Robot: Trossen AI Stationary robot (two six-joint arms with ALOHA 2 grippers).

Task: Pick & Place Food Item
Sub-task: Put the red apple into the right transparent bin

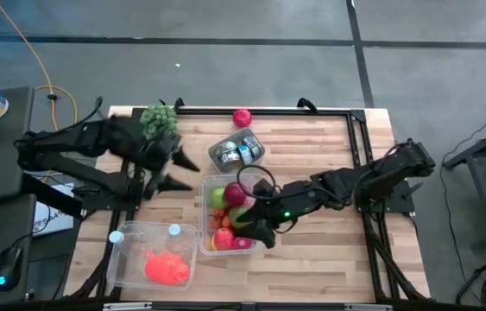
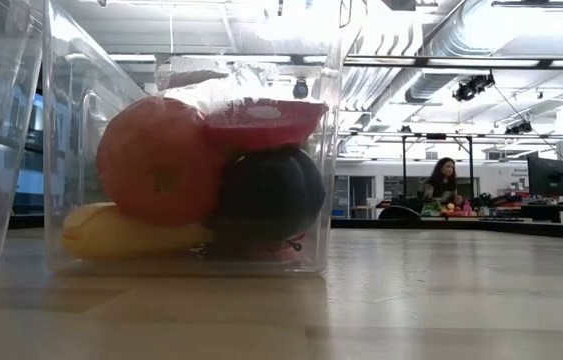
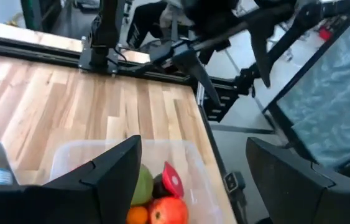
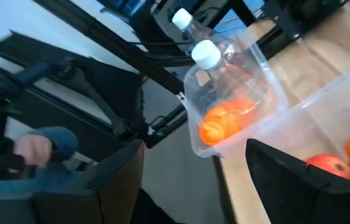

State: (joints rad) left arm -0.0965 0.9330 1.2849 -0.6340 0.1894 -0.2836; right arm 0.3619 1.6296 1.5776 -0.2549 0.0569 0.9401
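The right gripper point(image 1: 255, 226) is hanging over the clear fruit bin point(image 1: 211, 249) in the middle of the wooden table point(image 1: 329, 250), its fingers point(image 4: 299, 177) standing spread with nothing between them. Inside that bin, red, green and orange fruit pieces point(image 1: 228, 218) are lying piled together; from table height a red-orange round fruit point(image 2: 156, 160), a dark round item point(image 2: 266, 195) and a yellow piece point(image 2: 126, 232) are showing through the bin's wall.

The left gripper point(image 1: 178, 171) is hovering just left of the fruit bin, fingers point(image 3: 103, 177) spread and empty, pointing toward it.

A second clear bin point(image 1: 122, 263) is sitting just left of the fruit bin toward the table's front edge, holding an orange-red item point(image 1: 167, 269) and two capped bottles point(image 1: 174, 231). Behind the fruit bin, a metal tray point(image 1: 236, 151) is lying near it. A red round food item point(image 1: 242, 117) is resting beyond the tray by the table's far edge, and a green leafy bunch point(image 1: 159, 120) is sitting well to the left of that.

A person point(image 2: 441, 185) is sitting far beyond the table.
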